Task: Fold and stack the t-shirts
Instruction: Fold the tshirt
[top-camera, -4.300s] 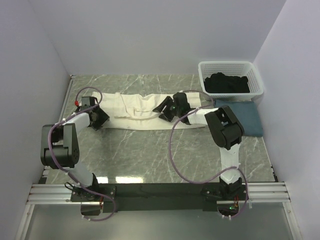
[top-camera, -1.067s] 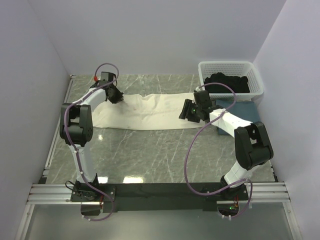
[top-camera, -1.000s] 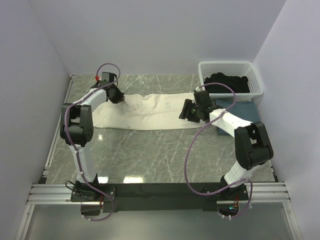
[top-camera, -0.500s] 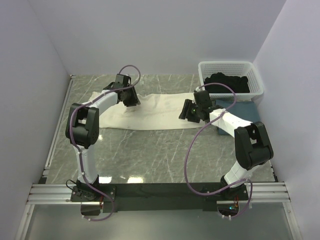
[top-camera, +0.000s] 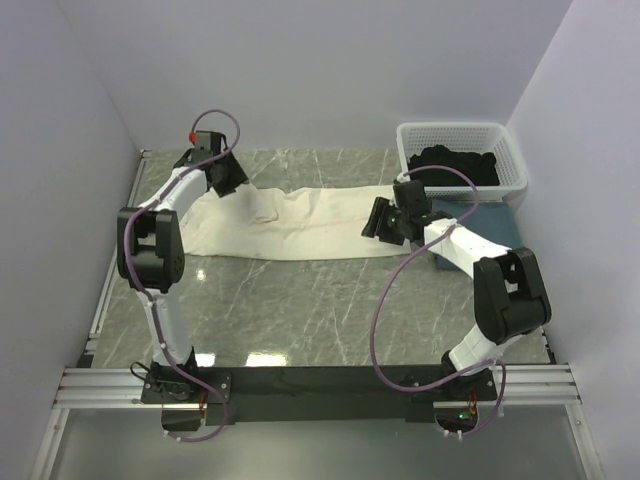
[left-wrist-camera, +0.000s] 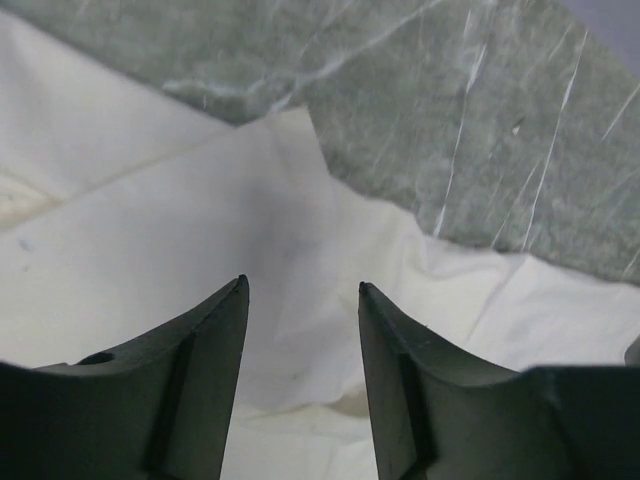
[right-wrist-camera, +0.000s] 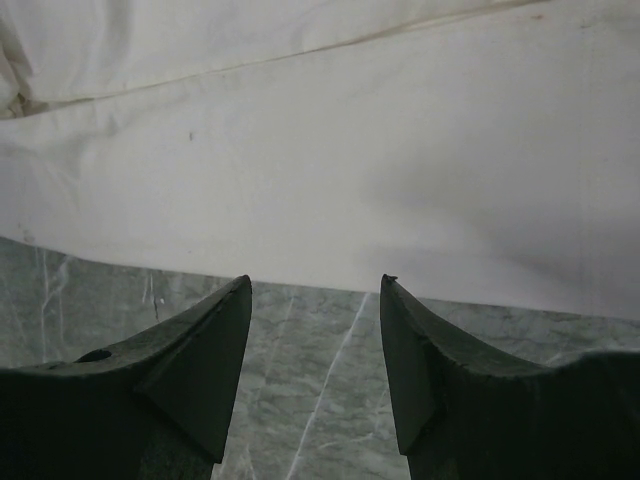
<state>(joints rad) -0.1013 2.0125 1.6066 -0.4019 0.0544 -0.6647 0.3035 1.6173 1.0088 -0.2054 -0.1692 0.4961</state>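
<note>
Left hand (left-wrist-camera: 301, 285) drawn back toward far-left corner of worktop (top-camera: 300, 300), jaws now parted and empty above cream-white t-shirt (top-camera: 300, 215), shirt a long folded band across far half, right hand (right-wrist-camera: 315, 280) open, empty, over its near-right edge
</note>
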